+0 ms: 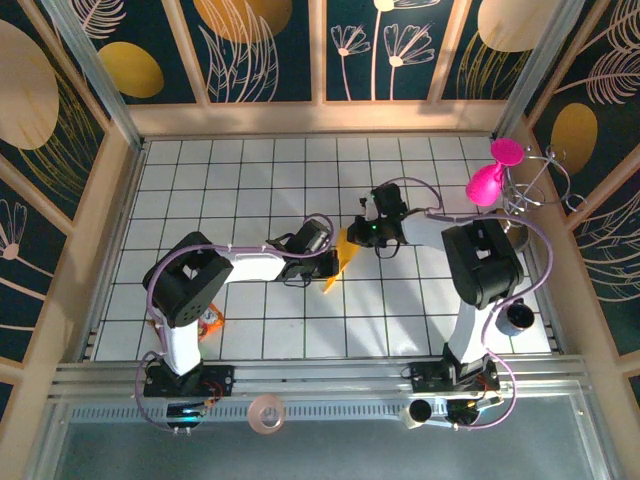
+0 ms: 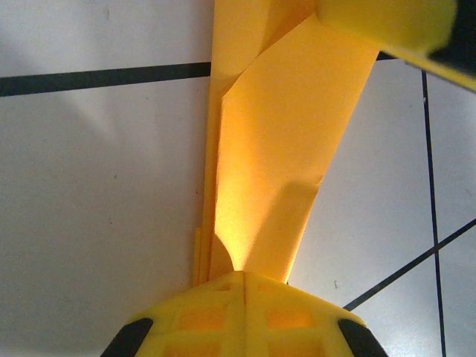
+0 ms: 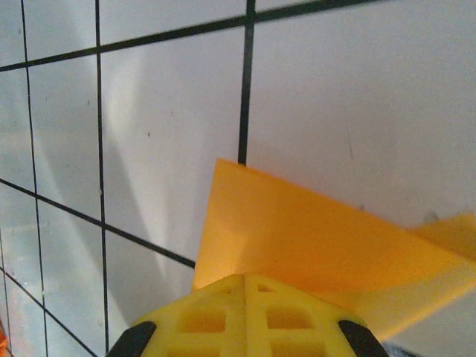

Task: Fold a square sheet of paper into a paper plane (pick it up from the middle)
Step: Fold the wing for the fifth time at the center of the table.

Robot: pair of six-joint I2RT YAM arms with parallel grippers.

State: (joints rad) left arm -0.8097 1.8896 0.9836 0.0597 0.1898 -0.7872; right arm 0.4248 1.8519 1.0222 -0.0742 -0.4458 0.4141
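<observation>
A small orange thing (image 1: 212,320) beside the left arm is half hidden by the arm in the overhead view and cannot be made out. The left gripper (image 1: 322,264) is clamped on the paper (image 1: 341,262). From the left wrist, its yellow fingers (image 2: 201,316) are seen pressed together on the narrow end, their bases cut off by the lower edge. A blurred yellow shape (image 2: 387,22) covers the far end of the paper there and is too soft to identify.

The paper is held between the two grippers over the middle of the white tiled table (image 1: 250,170). It is orange-yellow and folded into a long narrow form. Stacked layers are seen along one side, a slanted flap across the face, and a pointed tip toward the near edge.

The right gripper (image 1: 362,236) is likewise closed on the paper, at its wider end. From the right wrist, one corner is seen, and the sheet is cut off at the right.
</observation>
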